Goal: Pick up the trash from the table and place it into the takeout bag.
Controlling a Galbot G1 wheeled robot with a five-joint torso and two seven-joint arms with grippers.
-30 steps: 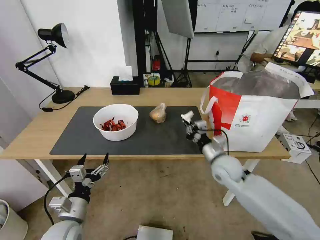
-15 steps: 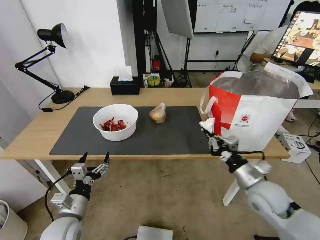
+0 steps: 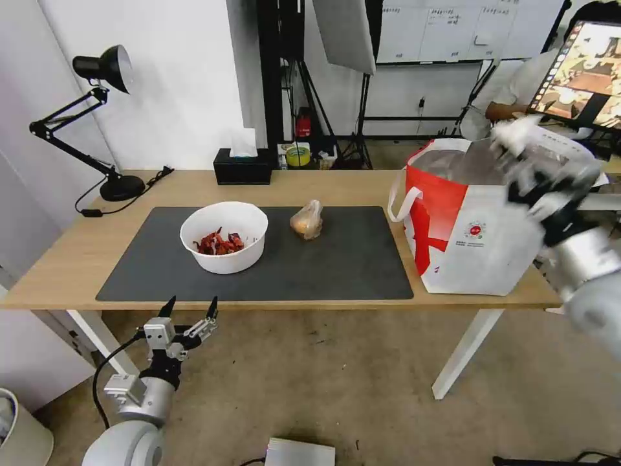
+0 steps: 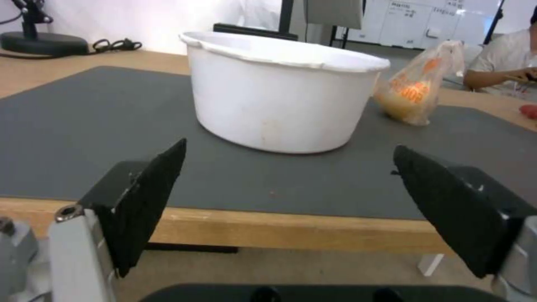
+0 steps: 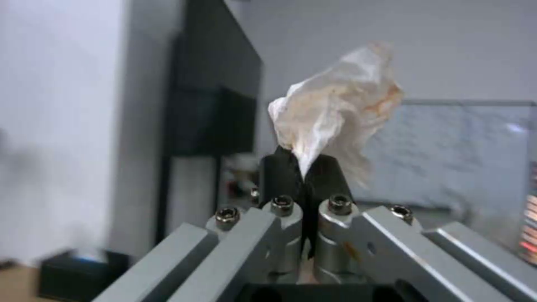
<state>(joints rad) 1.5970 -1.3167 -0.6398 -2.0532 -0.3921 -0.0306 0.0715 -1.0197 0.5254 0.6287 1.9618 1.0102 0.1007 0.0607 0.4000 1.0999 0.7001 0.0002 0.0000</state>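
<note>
My right gripper (image 3: 521,147) is raised over the open top of the white and red takeout bag (image 3: 475,226), shut on a crumpled white tissue (image 3: 514,131). The right wrist view shows the tissue (image 5: 335,111) pinched between the closed black fingers (image 5: 275,172). On the dark mat of the table (image 3: 71,265) stand a white bowl of red shells (image 3: 224,236) and a small clear bag of orange-brown food (image 3: 308,221). My left gripper (image 3: 190,309) hangs open just in front of the table's front edge; its wrist view faces the bowl (image 4: 280,109) and the food bag (image 4: 417,90).
A black tissue box (image 3: 243,167) and a black desk lamp (image 3: 107,116) stand along the table's far side. Behind are a light stand, a whiteboard and a monitor (image 3: 585,71) with a seated person. A small box (image 3: 301,452) lies on the floor.
My right arm has swung from the mat's right part, past the bag's front, up over the bag's top, carrying the tissue. The left gripper has barely moved.
</note>
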